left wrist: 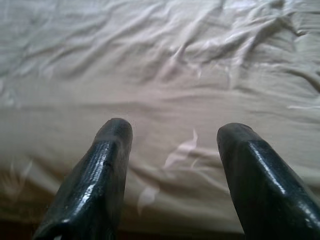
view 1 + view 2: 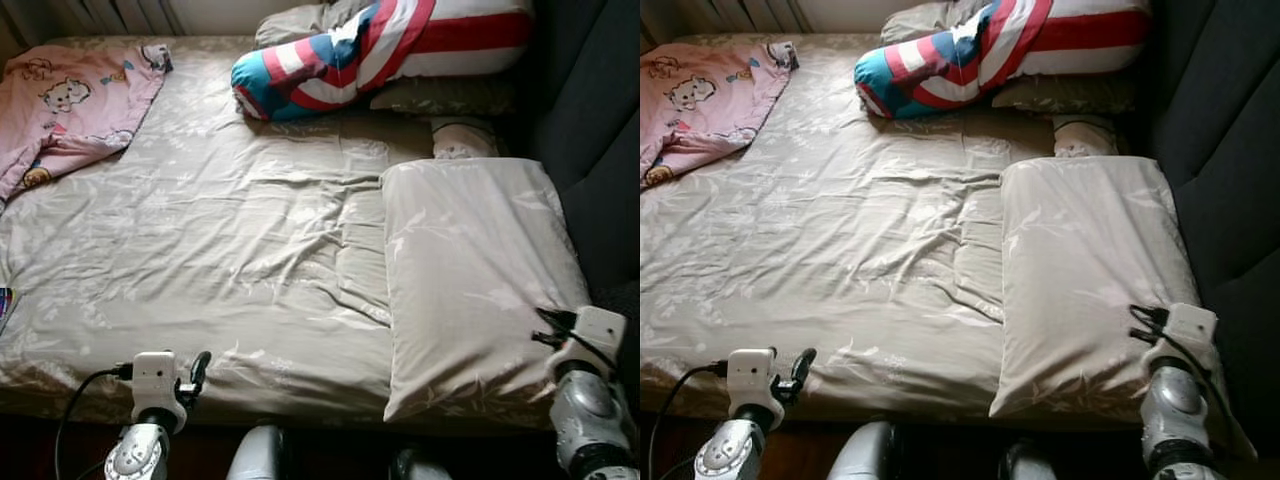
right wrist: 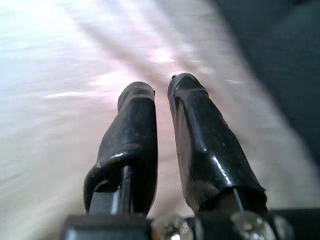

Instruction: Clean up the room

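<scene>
A beige pillow (image 2: 470, 280) lies flat on the right side of the bed (image 2: 220, 230), which has a wrinkled beige sheet. My right gripper (image 2: 548, 328) hovers over the pillow's near right corner. Its fingers (image 3: 137, 125) are slightly open side by side with nothing visible between them. My left gripper (image 2: 200, 368) hovers at the bed's near edge on the left, open over bare sheet (image 1: 170, 90). A red, white and blue striped bolster (image 2: 330, 55) lies across the head of the bed. A pink cartoon-print blanket (image 2: 70, 100) is crumpled at the far left corner.
A dark upholstered wall (image 2: 600, 120) runs along the bed's right side. A small pale cushion (image 2: 462, 138) sits between the bolster and the beige pillow. Another beige pillow (image 2: 440, 95) lies under the bolster. A small colourful item (image 2: 4, 300) peeks in at the left edge.
</scene>
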Robot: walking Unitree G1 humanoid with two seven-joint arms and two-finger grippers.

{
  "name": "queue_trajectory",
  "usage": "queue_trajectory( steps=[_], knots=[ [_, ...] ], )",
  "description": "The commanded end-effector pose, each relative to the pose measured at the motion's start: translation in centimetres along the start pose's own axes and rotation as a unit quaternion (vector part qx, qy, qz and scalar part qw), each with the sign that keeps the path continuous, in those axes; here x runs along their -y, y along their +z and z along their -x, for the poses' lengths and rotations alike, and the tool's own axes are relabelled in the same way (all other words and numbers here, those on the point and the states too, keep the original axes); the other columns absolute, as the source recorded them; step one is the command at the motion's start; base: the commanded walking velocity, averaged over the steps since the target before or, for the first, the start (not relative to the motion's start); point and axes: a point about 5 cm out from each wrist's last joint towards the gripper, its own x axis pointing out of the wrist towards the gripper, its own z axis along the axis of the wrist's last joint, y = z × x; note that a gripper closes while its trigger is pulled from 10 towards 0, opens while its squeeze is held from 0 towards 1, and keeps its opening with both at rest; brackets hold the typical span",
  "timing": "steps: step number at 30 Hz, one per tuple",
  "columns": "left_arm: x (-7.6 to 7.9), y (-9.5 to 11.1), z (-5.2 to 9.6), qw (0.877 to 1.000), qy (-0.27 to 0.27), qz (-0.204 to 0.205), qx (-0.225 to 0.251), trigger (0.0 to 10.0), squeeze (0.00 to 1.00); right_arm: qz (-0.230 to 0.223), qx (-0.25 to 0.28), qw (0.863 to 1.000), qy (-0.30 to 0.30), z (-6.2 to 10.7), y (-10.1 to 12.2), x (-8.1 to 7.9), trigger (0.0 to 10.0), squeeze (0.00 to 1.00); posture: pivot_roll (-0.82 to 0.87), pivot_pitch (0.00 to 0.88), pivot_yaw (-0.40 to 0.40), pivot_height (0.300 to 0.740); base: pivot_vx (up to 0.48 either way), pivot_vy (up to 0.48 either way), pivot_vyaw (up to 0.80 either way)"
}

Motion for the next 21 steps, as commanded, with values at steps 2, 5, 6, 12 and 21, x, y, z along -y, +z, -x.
queue_trajectory(
  steps=[2, 5, 6, 12, 21],
  knots=[
    [-0.4, -1.0, 0.4, 0.999, 0.017, 0.018, -0.022, 10.0, 0.0, -0.005, -0.006, 0.999, 0.038, 0.3, -0.8, -1.3, 10.0, 0.0, 0.05, 0.138, -0.001, 0.67, 0.0, 0.0, 0.0],
    [-0.5, -1.5, 0.3, 0.998, 0.029, 0.034, -0.036, 10.0, 0.0, -0.008, -0.051, 0.997, 0.058, 1.3, -3.2, -2.7, 10.0, 0.0, 0.05, 0.125, 0.002, 0.675, 0.0, 0.0, 0.0],
    [-0.6, -1.7, 0.3, 0.998, 0.033, 0.04, -0.041, 10.0, 0.0, -0.009, -0.072, 0.996, 0.056, 1.7, -4.2, -2.9, 10.0, 0.0, 0.05, 0.117, 0.003, 0.68, 0.0, 0.0, 0.0],
    [-0.3, -3.0, 0.4, 0.994, 0.035, 0.051, -0.086, 10.0, 0.0, -0.02, -0.149, 0.987, 0.056, 4.2, -8.4, -3.4, 10.0, 0.0, 0.04, 0.087, 0.004, 0.71, 0.0, 0.0, 0.0],
    [0.0, -5.9, 1.7, 0.982, 0.043, 0.051, -0.176, 10.0, 0.0, -0.023, -0.231, 0.972, 0.036, 7.2, -12.3, -2.7, 10.0, 0.0, 0.03, 0.05, 0.003, 0.74, 0.0, 0.0, 0.0]
  ],
)
